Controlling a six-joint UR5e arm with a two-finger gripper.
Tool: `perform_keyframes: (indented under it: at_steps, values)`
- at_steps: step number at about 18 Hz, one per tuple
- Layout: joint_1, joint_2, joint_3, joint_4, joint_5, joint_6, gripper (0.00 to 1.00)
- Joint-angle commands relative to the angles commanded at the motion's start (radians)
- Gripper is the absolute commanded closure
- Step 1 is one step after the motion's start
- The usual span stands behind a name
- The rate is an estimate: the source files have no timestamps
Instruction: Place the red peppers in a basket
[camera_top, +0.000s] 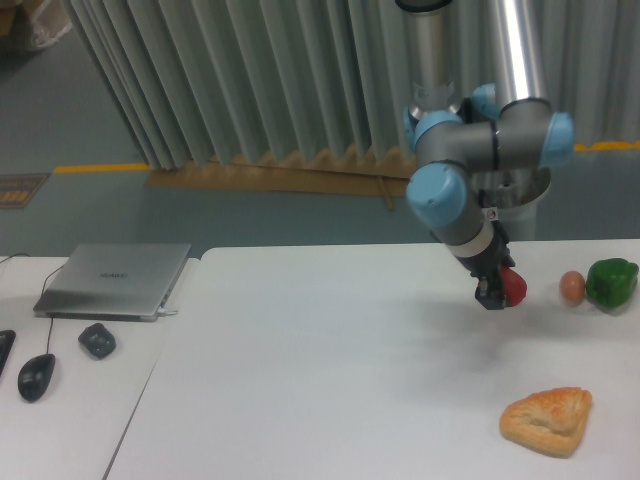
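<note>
Here the red pepper (514, 287) sits in the pincer (497, 293), whose dark fingers are pinched on its left side; only the right part of the pepper shows past them. It hangs well above the white desk (330, 370), toward the right rear, clear of the surface. Just to its right, apart from it, a small brown egg (571, 287) rests on the desk, and beside that a green bell pepper (611, 282). Nearer the front right lies a golden pastry (547, 420). Well off to the left, on a separate desk, are a closed laptop (114, 279), a dark mouse (36, 376) and a small dark lump (97, 340)
</note>
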Motion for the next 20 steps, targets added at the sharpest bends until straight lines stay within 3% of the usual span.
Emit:
perform_keyframes:
  at_steps: [6, 11, 13, 17, 20]
  values:
    - [0.103, 0.000, 0.060, 0.000, -0.126, -0.009, 0.62]
    - [0.147, -0.003, 0.086, 0.006, -0.144, -0.012, 0.62]
    - [0.208, -0.003, 0.097, 0.006, -0.195, -0.011, 0.62]
    - [0.259, -0.014, 0.117, 0.009, -0.209, -0.002, 0.62]
    - [0.287, -0.017, 0.121, 0.040, -0.209, 0.003, 0.62]
